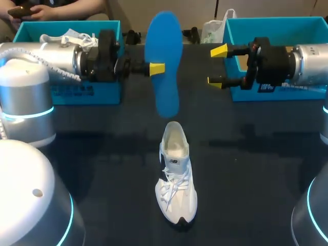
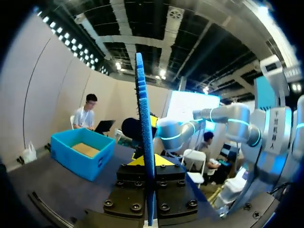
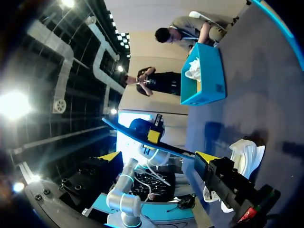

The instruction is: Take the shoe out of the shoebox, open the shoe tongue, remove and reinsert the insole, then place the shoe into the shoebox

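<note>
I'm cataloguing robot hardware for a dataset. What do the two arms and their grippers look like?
The left arm and right arm have silver cylindrical links and white rounded joints with glowing cyan rings. A white braided cable runs along the left arm. The left gripper and right gripper are black, with slim fingers ending in bright yellow tips.

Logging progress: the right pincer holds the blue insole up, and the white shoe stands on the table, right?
Not quite: the left pincer holds the insole up, as the head view shows; the right pincer is open and empty. The shoe does stand on the table.
</note>
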Robot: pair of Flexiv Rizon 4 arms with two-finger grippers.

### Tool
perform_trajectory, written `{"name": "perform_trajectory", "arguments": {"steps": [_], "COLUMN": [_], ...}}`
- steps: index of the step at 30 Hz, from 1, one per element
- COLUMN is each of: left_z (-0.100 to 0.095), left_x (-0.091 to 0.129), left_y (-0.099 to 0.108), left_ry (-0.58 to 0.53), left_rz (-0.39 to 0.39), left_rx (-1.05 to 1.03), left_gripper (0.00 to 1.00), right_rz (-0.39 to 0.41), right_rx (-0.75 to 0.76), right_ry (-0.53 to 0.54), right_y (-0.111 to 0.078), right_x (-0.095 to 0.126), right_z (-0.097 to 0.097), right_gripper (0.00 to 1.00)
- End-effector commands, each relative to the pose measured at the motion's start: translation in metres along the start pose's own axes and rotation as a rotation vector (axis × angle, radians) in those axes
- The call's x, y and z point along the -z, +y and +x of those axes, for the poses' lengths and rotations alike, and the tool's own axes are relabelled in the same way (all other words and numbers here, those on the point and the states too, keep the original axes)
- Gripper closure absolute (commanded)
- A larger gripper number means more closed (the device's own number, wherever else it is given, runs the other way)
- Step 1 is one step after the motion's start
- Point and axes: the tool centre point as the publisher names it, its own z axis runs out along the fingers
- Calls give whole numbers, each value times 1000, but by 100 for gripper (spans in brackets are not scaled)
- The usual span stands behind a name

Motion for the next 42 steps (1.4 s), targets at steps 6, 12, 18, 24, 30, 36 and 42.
{"name": "perform_trajectory", "arguments": {"steps": [6, 12, 18, 24, 30, 36, 42], "left_z": [-7, -6, -12, -19, -23, -25, -27], "left_x": [2, 0, -4, -7, -10, -12, -16], "left_y": [-7, -4, 10, 22, 32, 40, 47], "left_ry": [93, 55, 18, -35, -52, -70, -108], "left_rz": [-13, -15, -48, -37, -33, -27, -24], "left_rx": [634, 678, 920, 1017, 1114, 1145, 1173], "left_gripper": [100, 100, 100, 100, 100, 100, 100], "right_rz": [0, 0, 0, 0, 18, 39, 86], "right_rx": [-1, -1, -1, -1, 12, 30, 8], "right_ry": [-3, -3, -3, -3, -82, -243, -449], "right_y": [0, 0, 0, 0, 0, 0, 3], "right_x": [0, 0, 0, 0, 4, 9, 2], "right_z": [0, 0, 0, 0, 1, 1, 12], "right_gripper": [0, 0, 0, 0, 0, 0, 0]}}
